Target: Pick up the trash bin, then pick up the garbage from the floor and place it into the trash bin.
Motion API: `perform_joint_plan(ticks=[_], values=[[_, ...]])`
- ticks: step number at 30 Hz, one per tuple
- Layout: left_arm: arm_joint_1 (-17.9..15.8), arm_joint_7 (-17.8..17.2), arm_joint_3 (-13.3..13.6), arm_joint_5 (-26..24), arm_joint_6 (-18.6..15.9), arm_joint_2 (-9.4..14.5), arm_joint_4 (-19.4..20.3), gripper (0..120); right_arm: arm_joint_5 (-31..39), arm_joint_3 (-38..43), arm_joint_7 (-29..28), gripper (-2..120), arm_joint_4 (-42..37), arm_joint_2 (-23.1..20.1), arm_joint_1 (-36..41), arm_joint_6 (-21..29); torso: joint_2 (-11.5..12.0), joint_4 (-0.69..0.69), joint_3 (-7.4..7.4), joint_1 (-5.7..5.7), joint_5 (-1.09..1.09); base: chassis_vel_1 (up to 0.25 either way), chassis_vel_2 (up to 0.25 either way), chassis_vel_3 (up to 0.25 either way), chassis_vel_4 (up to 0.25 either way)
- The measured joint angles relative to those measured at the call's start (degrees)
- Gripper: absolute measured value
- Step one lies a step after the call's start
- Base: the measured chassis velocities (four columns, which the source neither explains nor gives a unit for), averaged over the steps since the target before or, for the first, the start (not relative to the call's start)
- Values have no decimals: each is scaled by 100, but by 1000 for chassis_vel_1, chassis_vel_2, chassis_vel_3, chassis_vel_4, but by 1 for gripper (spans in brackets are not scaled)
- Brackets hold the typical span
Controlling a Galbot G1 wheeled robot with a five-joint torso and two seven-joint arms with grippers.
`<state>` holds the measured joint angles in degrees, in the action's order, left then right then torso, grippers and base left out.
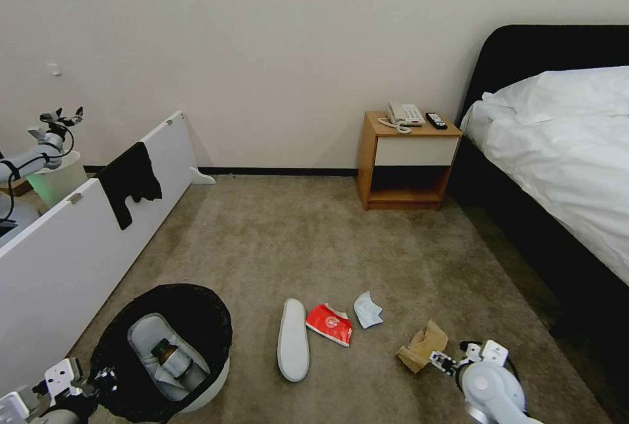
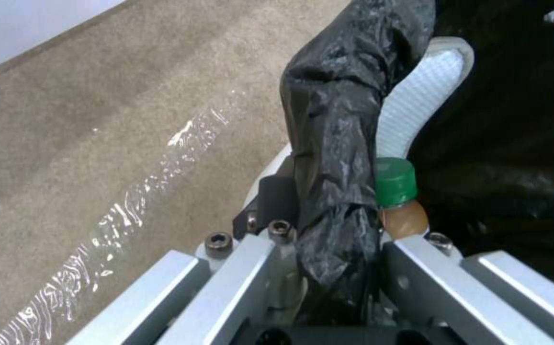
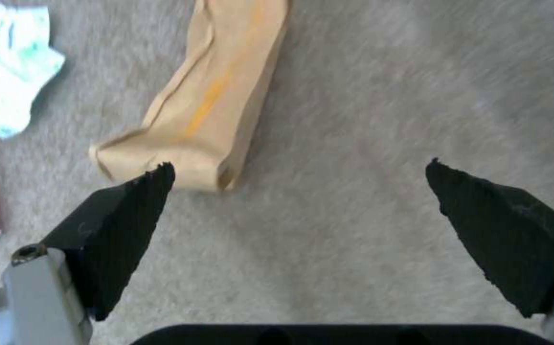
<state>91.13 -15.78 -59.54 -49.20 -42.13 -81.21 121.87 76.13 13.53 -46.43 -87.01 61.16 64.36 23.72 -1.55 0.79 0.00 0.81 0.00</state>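
Mostly beige carpet (image 1: pixel 314 240), littered.

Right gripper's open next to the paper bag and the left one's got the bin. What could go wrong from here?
The right gripper is off to one side of the brown paper bag, so closing now might only catch a corner or miss it. The left gripper holds the trash bin by its bag-covered rim alone; the liner could slip or the bin tilt.

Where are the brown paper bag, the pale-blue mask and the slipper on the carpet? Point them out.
brown paper bag (image 1: pixel 422 345): head view, middle of its crumpled side.
pale-blue mask (image 1: pixel 367 309): head view, centre of the folded sheet.
slipper on the carpet (image 1: pixel 293 339): head view, middle of its white sole.
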Motion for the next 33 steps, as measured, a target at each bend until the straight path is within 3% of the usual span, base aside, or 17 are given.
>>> perform_joint_plan(ticks=[14, 33], values=[[26, 16, -3, 2, 0, 32, -34, 1, -173, -161, 259, 100, 648, 745, -552, -23, 0, 0, 0, 0, 0, 0, 0, 0, 0], [-19, 23, 71, 42, 0, -8, -56, 1, -105, 60, 194, 100, 654, 657, -760, -26, 0, 1, 0, 0, 0, 0, 0, 0, 0]])
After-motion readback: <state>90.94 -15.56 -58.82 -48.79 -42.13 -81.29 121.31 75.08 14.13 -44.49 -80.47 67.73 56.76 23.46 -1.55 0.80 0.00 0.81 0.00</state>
